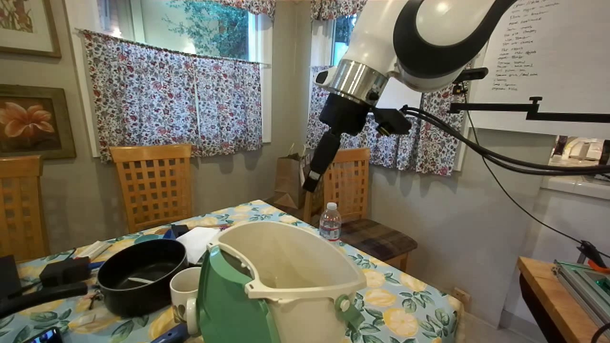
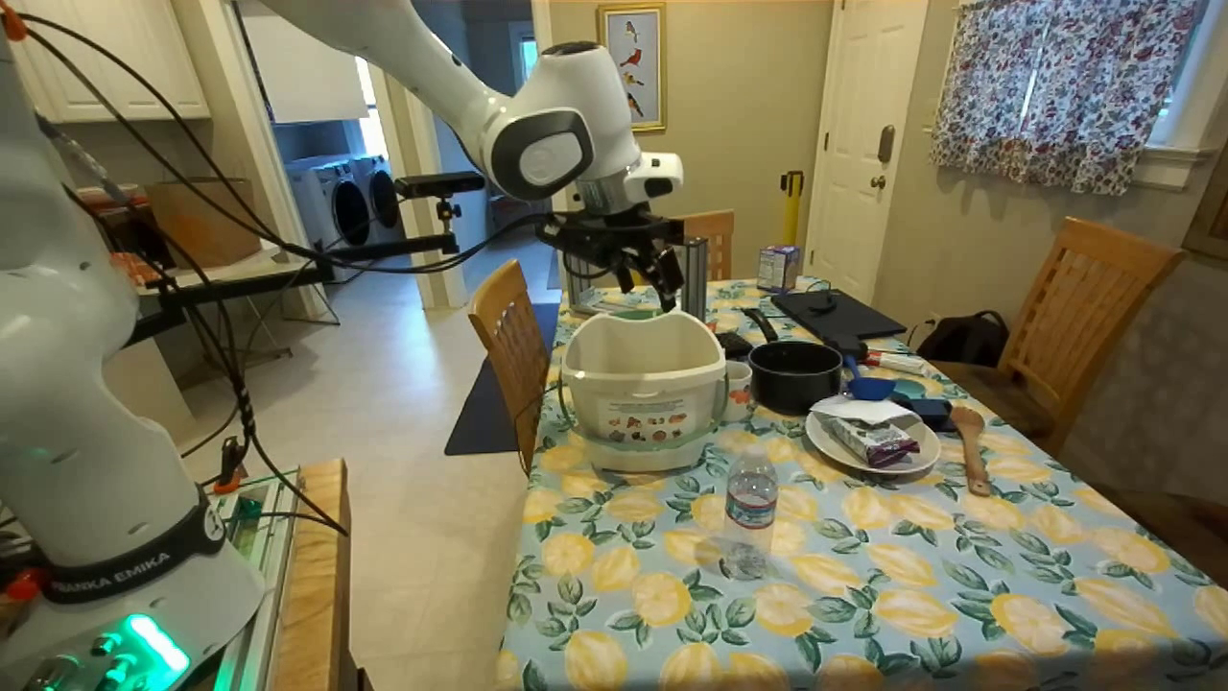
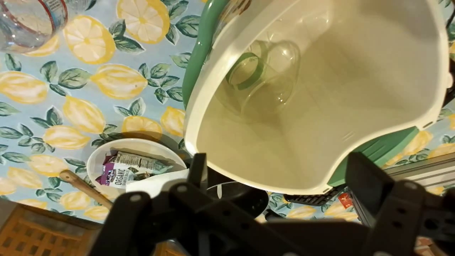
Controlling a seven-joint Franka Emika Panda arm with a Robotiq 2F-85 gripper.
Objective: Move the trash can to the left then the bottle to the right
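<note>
The trash can, a large cream-white bin with a green panel, stands upright on the table in both exterior views (image 1: 310, 317) (image 2: 645, 389). Its open inside fills much of the wrist view (image 3: 320, 106), with a clear item with a green band at the bottom. The bottle, small and clear with a red-and-blue label, stands upright near the bin in both exterior views (image 1: 330, 223) (image 2: 751, 513); the wrist view shows part of it (image 3: 37, 21). My gripper (image 1: 312, 183) is open and empty above the bin, its fingers (image 2: 649, 288) apart (image 3: 278, 156).
A black pan (image 1: 143, 281) and a white mug (image 1: 183, 288) stand close beside the bin. A white plate (image 2: 821, 437) holds a snack packet (image 2: 871, 440); a wooden spoon (image 2: 973, 451) lies next to it. A metal frame (image 2: 696, 278) stands behind the bin. A chair (image 2: 508, 345) is at the table's side.
</note>
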